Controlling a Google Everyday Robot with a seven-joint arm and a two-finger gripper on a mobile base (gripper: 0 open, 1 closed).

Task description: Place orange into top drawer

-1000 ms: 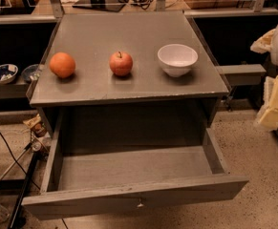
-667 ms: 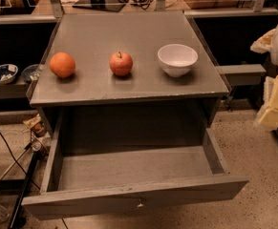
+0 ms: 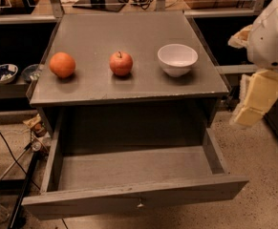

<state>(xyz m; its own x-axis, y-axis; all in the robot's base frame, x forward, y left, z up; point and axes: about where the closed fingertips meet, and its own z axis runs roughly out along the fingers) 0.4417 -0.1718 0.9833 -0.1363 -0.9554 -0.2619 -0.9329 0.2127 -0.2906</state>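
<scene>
The orange (image 3: 62, 64) sits on the grey tabletop (image 3: 129, 46) near its left front corner. The top drawer (image 3: 133, 175) is pulled wide open below the tabletop, with its flat front panel and small metal pull (image 3: 139, 204) toward me; its inside shows nothing in it. My gripper (image 3: 254, 100) hangs at the right edge of the view, beside the cabinet's right side. It is far to the right of the orange, about level with the tabletop's front edge, and holds nothing that I can see.
A red apple (image 3: 121, 63) with a dark stem sits mid-tabletop, and a white bowl (image 3: 177, 59) to its right. Dark shelves with small bowls (image 3: 2, 73) stand at left. Cables and a stand leg (image 3: 14, 175) lie on the speckled floor at lower left.
</scene>
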